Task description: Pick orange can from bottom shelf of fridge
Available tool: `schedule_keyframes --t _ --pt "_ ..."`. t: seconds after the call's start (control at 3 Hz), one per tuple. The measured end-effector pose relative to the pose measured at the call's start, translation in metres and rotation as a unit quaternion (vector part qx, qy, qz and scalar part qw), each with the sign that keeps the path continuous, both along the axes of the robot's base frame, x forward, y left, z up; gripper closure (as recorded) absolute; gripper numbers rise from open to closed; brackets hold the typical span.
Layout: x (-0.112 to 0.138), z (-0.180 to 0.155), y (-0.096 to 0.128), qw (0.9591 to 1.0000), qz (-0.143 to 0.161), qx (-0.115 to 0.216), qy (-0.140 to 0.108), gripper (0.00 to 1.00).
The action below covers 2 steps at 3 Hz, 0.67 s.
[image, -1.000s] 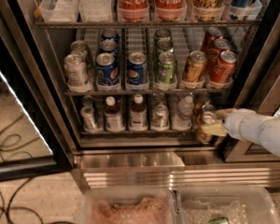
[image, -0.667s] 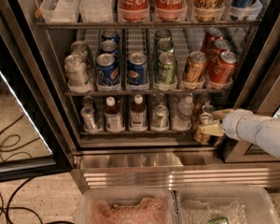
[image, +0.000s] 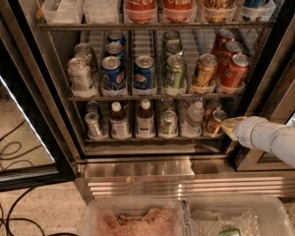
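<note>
- A tall black-framed fridge (image: 137,173) fills the frame. Its glass door (image: 19,122) swings open at the left over a speckled floor with loose cables (image: 5,154). Two clear plastic tubs (image: 132,215) sit along the bottom edge.
- The bottom shelf (image: 152,139) runs across the middle of the frame and holds bottles and small cans in clear lane cups.
- The orange can (image: 215,122) stands upright at the right end of that shelf, just right of a water bottle (image: 193,116). It sits below the bigger gold can (image: 205,71) and the red-orange cans (image: 234,71) on the rack above.
- The white arm (image: 273,140) reaches in from the right edge. Its claw (image: 229,127) is at the can's right side, touching it or very nearly so.
- Since a second ago the claw has hardly moved, and the can looks to be in the same lane as before.
- The claw is not yet open, but whether it is clenched on the can cannot be told from here.
- As a judgement, the can has just been put into the lane, and the claw is starting to let go of it.
- The next move is probably to draw the empty claw away, leaving the can on the shelf. The risk is nudging the can deeper or tipping it against the bottle.
</note>
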<state>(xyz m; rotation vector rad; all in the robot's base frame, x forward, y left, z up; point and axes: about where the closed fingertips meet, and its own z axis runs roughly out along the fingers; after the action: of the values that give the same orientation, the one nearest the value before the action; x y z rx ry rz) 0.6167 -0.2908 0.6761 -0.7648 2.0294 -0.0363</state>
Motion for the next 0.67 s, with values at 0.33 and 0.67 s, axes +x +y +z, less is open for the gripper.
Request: schedule_keyframes --t 0.33,0.67 --pt "0.0 0.0 0.0 1.0 0.0 0.0 0.0 0.81" --pt "0.0 0.0 0.0001 1.0 0.0 0.0 0.0 0.57"
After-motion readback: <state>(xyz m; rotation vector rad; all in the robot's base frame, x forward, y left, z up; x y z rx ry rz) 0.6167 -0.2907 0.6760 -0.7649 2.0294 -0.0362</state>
